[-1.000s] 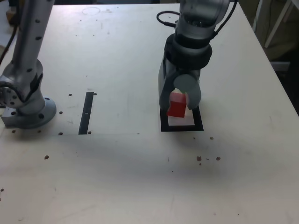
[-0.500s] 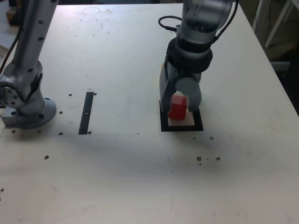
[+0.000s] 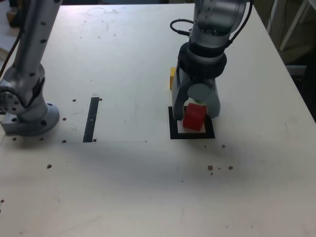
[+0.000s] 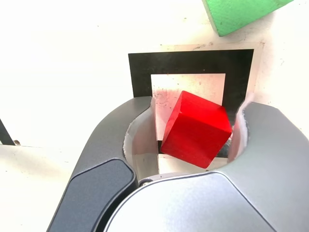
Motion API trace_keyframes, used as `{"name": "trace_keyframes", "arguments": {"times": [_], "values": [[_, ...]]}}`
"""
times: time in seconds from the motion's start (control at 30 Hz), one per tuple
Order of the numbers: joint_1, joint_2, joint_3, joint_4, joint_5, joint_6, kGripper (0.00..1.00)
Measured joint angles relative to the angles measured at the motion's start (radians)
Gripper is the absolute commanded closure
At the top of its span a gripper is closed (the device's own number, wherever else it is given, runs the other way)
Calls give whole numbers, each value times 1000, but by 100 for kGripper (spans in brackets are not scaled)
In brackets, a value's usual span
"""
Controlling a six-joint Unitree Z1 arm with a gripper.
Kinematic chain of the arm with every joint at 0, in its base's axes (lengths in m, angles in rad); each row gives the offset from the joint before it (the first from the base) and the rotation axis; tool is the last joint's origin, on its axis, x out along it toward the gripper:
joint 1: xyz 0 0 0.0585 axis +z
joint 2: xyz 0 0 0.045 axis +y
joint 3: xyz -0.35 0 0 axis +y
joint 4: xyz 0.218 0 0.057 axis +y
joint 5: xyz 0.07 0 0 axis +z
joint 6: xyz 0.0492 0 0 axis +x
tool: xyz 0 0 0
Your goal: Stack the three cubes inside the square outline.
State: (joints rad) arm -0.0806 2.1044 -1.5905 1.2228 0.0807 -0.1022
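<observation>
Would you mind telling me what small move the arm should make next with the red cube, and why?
Probably open fully and back away, leaving it as it is. The red cube sits twisted between the end effector fingers, its edges skewed to the square outline beneath. Whether it already rests on the white centre is unclear, but the fingers are already opening, so finish the release first.

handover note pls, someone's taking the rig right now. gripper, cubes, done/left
Gripper: low over the square outline, jaws either side of the red cube. They are opening to let it go.
Red cube: over the outline's white centre, turned askew to the tape in the wrist view. Not clear it is fully seated.
Yellow cube: on the table behind the gripper, mostly hidden.
Green cube: outside the outline, seen only in the wrist view.
Done: red brought to the outline.
Left: confirm red sits flat and released, then stack yellow and green on it.
</observation>
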Motion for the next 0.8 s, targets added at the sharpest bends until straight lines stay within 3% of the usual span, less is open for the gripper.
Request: {"name": "trace_keyframes", "arguments": {"times": [0.23, 0.47, 0.8], "values": [[0, -13, 9, 10, 4, 1, 0], [17, -89, 19, 73, 46, 13, 0], [154, -132, 18, 100, 73, 229, 1]]}}
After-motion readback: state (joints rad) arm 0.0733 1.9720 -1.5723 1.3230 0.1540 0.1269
